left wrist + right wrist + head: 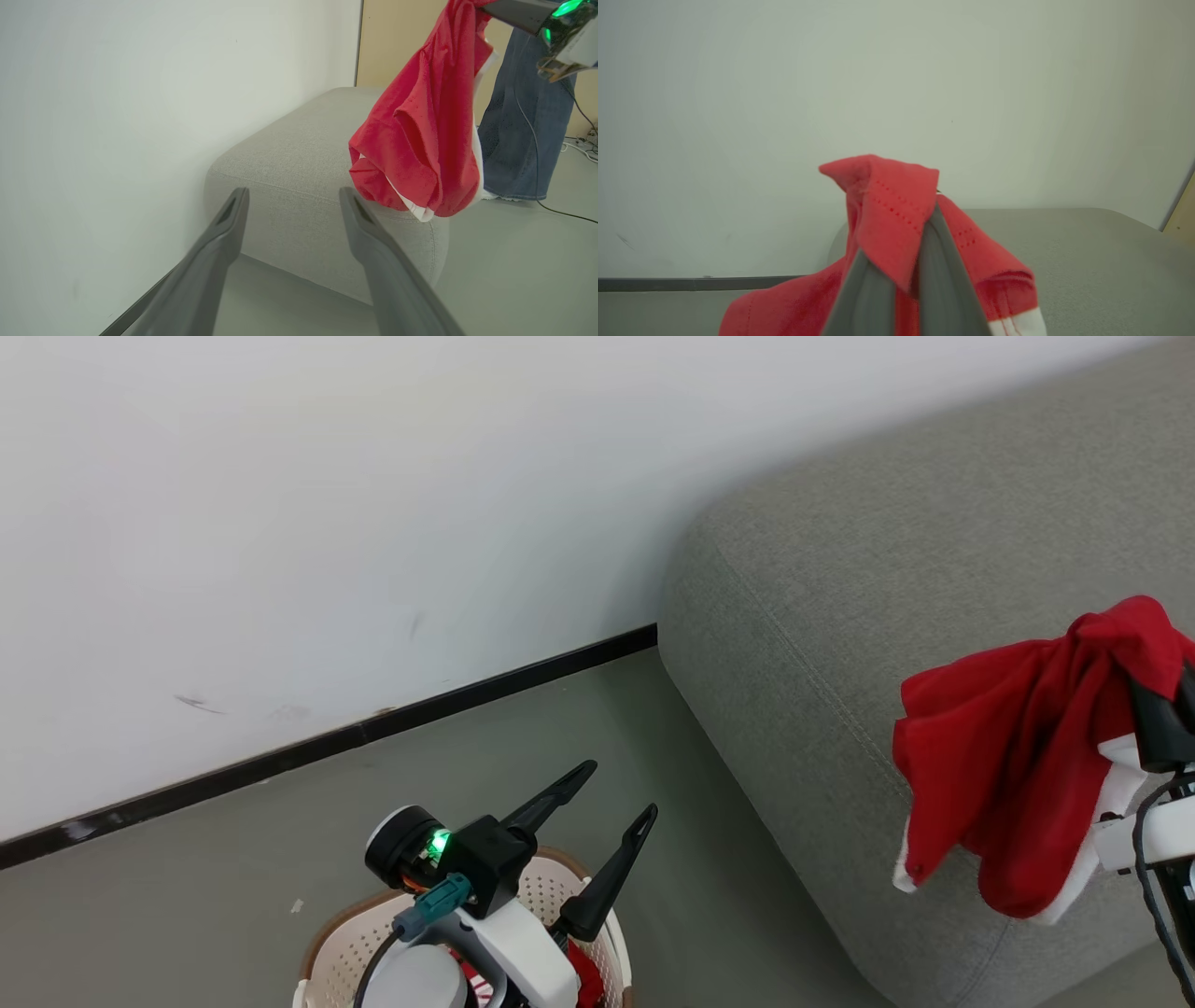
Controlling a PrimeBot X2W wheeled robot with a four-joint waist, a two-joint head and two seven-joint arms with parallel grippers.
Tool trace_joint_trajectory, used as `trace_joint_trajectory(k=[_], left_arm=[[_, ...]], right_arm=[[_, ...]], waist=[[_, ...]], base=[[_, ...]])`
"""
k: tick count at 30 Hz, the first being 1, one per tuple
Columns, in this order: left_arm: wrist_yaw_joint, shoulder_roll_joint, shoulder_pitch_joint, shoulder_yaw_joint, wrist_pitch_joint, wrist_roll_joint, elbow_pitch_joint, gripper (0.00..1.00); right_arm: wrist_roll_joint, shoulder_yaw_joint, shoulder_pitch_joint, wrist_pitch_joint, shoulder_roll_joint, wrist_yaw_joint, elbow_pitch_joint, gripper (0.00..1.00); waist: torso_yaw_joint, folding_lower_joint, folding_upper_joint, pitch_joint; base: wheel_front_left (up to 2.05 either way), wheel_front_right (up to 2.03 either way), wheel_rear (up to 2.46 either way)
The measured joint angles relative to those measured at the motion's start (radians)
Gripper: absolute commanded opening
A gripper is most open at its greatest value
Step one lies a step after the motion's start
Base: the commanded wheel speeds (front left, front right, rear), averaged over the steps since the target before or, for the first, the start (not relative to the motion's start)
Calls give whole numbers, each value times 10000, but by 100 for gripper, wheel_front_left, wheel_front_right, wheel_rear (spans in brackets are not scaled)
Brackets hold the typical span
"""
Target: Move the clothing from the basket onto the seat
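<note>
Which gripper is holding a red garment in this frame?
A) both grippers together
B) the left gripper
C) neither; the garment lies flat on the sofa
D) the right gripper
D: the right gripper is shut on the red garment, which hangs from it by the grey sofa, while the left gripper is open and empty near the laundry basket.

A pale wall [327,523] with a scuff [198,704] meets the grey-green floor [187,896] along a black baseboard [327,742]. A small white scrap [296,905] lies on the floor near the baseboard. Beside a tan panel [397,42] stands a person in blue jeans [504,140]. A thin black cable [567,214] crosses the floor nearby.
</note>
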Motion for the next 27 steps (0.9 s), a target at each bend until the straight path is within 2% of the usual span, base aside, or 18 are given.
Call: trace_joint_trajectory(k=[8,13,16,23,27], left_arm=[[-61,-77,-5,-176,-44,-81,90,100],[-69,-69,-7,-151,-134,-65,98,100],[-8,13,-7,-67,-159,8,96,100],[443,314,-7,324,-161,167,-21,100],[742,512,-7,633,-171,311,-228,100]], right_arm=[[-31,-77,502,263,65,-2,-504,0],[516,385,519,487,188,-2,-568,0],[640,817,347,700,52,0,-433,0],[2341,849,-1715,1553,-2,-2,370,0],[2602,105,-3260,1965,-270,-2,752,0]], waist=[[-748,0,0,31],[-1134,0,0,81],[-1322,0,0,145],[-1521,0,0,478],[-1491,0,0,725]], base=[[0,0,0],[0,0,0],[0,0,0],[0,0,0],[0,0,0]])
